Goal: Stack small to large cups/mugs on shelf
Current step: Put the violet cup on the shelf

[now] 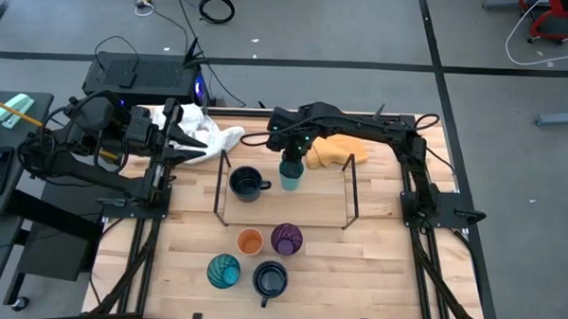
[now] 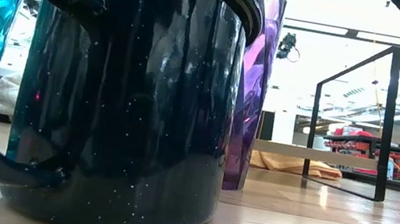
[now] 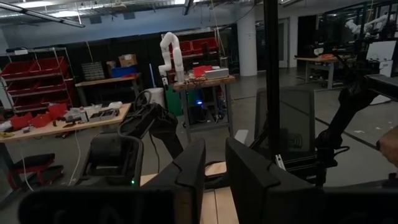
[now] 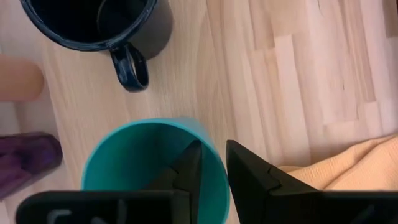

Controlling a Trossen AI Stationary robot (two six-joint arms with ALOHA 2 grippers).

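six vessels in all: two dark navy mugs, one small teal cup, one small orange cup, one purple tumbler, one patterned teal tumbler. two of them are on the shelf (image 1: 320,210), the light board with black wire rails at each end: a navy mug (image 1: 246,184) toward the left rail, and the small teal cup (image 1: 290,174) just beside it, near the shelf's back edge. the right gripper (image 1: 290,167) hangs over that cup; in the right wrist view its fingers (image 4: 252,171) pinch the teal rim, one inside the cup and one outside. the right half of the shelf is bare board, so there is open room toward the right rail.

the other four stand in a cluster on the table in front of the shelf: the orange cup (image 1: 250,241) and purple tumbler (image 1: 286,239) close to the shelf's front edge, the patterned teal tumbler (image 1: 223,270) and second navy mug (image 1: 270,279) nearer the table's front edge, all near one another.

the left gripper (image 1: 192,137) waits off the table's back-left corner beside a white cloth (image 1: 214,133), its fingers a narrow gap apart, holding nothing. a yellow cloth (image 1: 336,150) lies behind the shelf, partly under the right arm.

the left half of the low view is mostly filled by the front navy mug, which hides most of the cluster; the orange cup is probably behind it.
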